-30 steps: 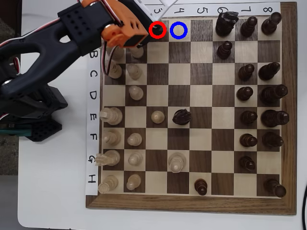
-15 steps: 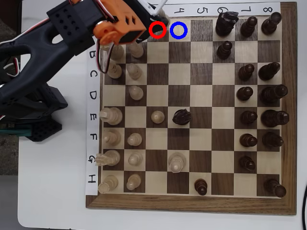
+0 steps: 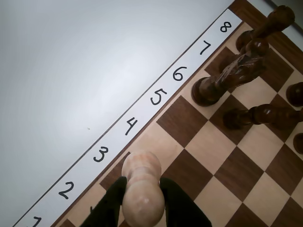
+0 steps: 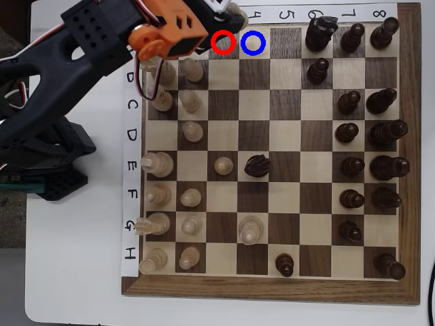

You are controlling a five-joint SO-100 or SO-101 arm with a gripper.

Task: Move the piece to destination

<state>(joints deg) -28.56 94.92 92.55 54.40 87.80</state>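
Observation:
The piece (image 3: 142, 184), a pale wooden pawn with a ball head, hangs between the two black fingers (image 3: 111, 205) of my gripper (image 3: 142, 194), which is shut on it. In the wrist view it floats just above the board's edge row, near the labels 3 and 4. The overhead view shows the gripper (image 4: 228, 15) at the board's top edge, with the pawn's pale tip (image 4: 236, 10) poking out beside it. The destination (image 4: 253, 43), a light square ringed in blue, lies just right of and below the gripper. The red-ringed dark square (image 4: 222, 42) beside it is bare.
Dark pieces (image 4: 321, 32) crowd the right columns, and a dark knight (image 4: 257, 165) stands mid-board. Pale pieces (image 4: 192, 102) fill the left columns under the arm (image 4: 102, 41). A paper strip with numbers (image 3: 156, 97) runs along the board's edge. White table lies beyond.
The gripper has drawn up and toward the board's top edge with the pawn in it, uncovering the red-ringed square.

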